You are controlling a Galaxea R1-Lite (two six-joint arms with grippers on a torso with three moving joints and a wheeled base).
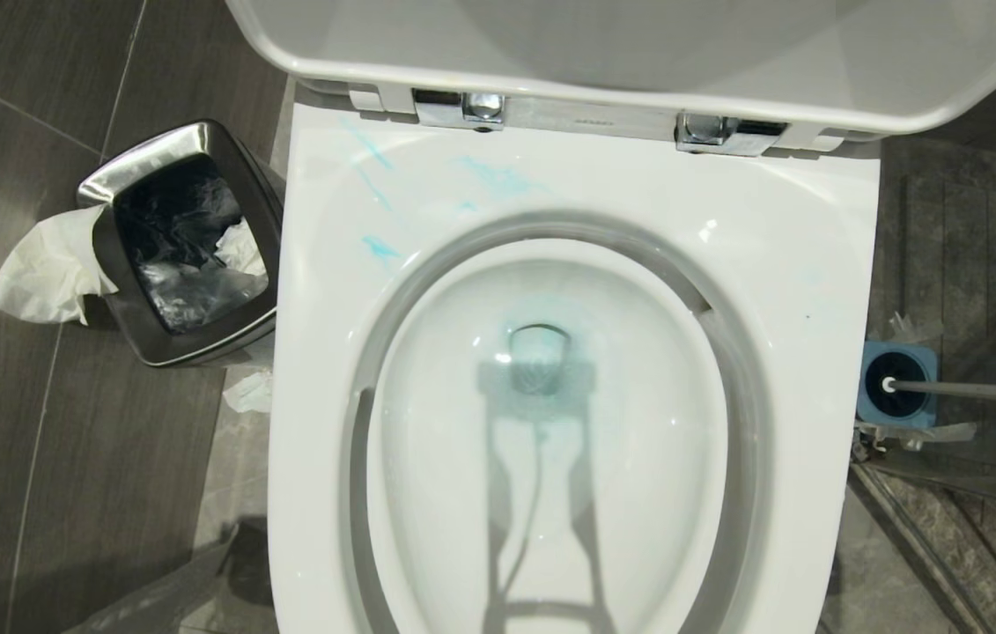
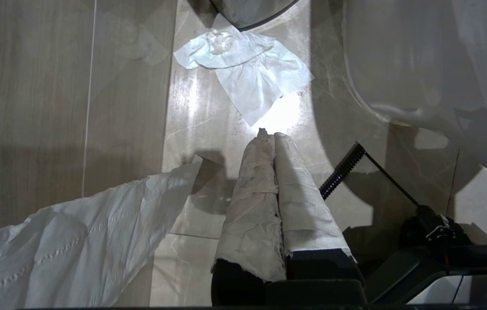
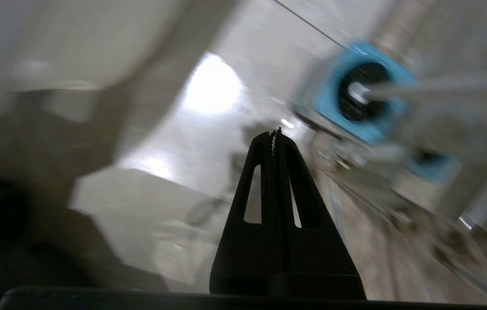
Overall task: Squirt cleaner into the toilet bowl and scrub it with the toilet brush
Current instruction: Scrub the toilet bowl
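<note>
The toilet bowl [image 1: 779,264] fills the head view, white, with its lid up. Cleaner shows as turquoise smears [image 1: 381,249] on the back left of the rim and as a blue tint [image 1: 498,348] round the drain. On the floor to the right of the bowl, the toilet brush [image 1: 973,392] stands in its blue holder [image 1: 925,357], its slim handle leaning right. My right gripper [image 3: 275,133] is shut and empty, at the right edge of the head view, nearer to me than the holder [image 3: 394,71], apart from the brush handle [image 3: 420,88]. My left gripper [image 2: 269,135] is shut, fingers wrapped in white, holding nothing.
A steel-rimmed bin [image 1: 198,139] with a black liner stands left of the bowl, a tissue [image 1: 48,269] hanging over its edge. More tissue lies on the floor [image 2: 247,73]. A white sheet [image 2: 54,241] lies near my left gripper. A metal floor rail [image 1: 920,537] runs at the right.
</note>
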